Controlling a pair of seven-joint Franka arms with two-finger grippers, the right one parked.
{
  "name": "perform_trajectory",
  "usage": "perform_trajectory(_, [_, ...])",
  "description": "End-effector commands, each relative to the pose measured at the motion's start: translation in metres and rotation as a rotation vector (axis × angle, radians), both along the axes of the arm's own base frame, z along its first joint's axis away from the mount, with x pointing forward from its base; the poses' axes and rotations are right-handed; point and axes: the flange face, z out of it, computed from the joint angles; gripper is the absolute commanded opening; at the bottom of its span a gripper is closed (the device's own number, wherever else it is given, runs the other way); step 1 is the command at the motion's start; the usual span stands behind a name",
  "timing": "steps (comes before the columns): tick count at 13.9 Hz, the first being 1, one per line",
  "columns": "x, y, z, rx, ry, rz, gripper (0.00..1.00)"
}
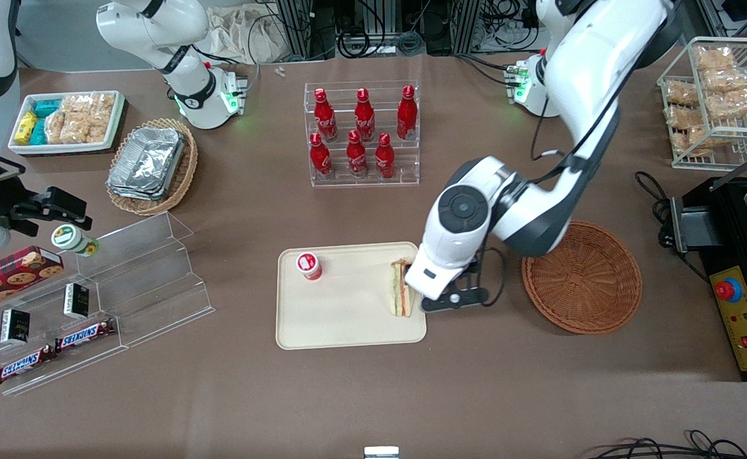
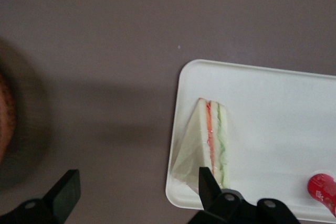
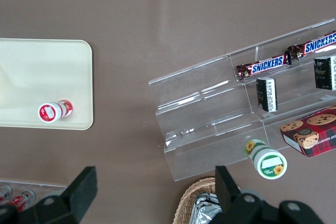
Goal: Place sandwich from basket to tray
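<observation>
The sandwich (image 1: pixel 400 288) (image 2: pixel 207 140), a white wedge with red and green layers, lies on the cream tray (image 1: pixel 348 312) (image 2: pixel 262 103), by the tray's edge nearest the working arm's end. My left gripper (image 2: pixel 136 190) hovers open above that tray edge, holding nothing. One finger (image 2: pixel 207 182) overlaps the sandwich's corner; the other finger (image 2: pixel 65 192) is over bare table. In the front view the arm's white wrist hides the fingers. The reddish-brown basket (image 1: pixel 582 277) stands empty beside the tray, toward the working arm's end.
A small red-capped bottle (image 1: pixel 308 265) stands on the tray. A rack of red cola bottles (image 1: pixel 362 134) stands farther from the front camera. A clear stepped shelf (image 1: pixel 125 280) with snacks and a tan basket of foil containers (image 1: pixel 150 166) lie toward the parked arm's end.
</observation>
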Motion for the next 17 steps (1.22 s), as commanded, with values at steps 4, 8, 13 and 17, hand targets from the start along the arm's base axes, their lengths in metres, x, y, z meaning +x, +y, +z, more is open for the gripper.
perform_trajectory(4, [-0.024,0.091,0.100,-0.006,0.000,0.020,1.00])
perform_trajectory(8, [-0.035,0.165,0.163,0.011,0.038,-0.002,1.00])
perform_trajectory(13, [-0.041,0.266,0.201,0.045,0.086,-0.152,1.00])
perform_trajectory(17, [-0.041,0.329,0.200,0.049,0.135,-0.300,1.00])
